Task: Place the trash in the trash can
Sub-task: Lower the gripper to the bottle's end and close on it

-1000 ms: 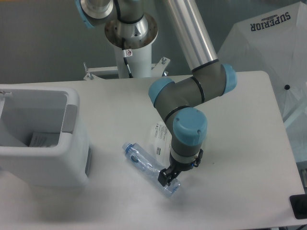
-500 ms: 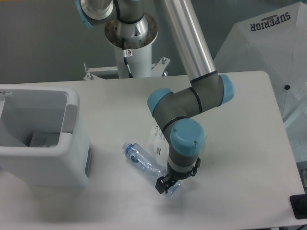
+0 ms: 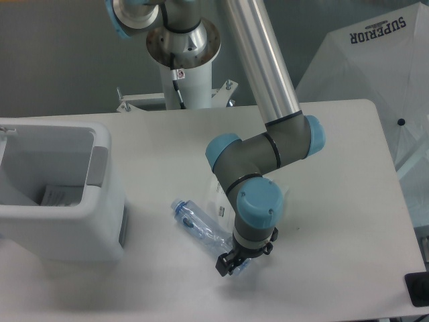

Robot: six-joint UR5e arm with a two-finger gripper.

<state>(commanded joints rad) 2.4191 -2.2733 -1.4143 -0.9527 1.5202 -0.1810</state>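
The clear plastic bottle (image 3: 198, 225) lies on its side on the white table (image 3: 335, 201). Its blue cap (image 3: 178, 208) points toward the trash can (image 3: 64, 194). The gripper (image 3: 231, 262) sits low over the bottle's bottom end, with its dark fingers on each side of it, but they are open and do not squeeze it. The flat plastic pouch (image 3: 218, 194) lies just beside the bottle, partly hidden by the arm. The white trash can stands at the left edge, well apart from the bottle, with bare table between them. A paper (image 3: 59, 195) lies inside it.
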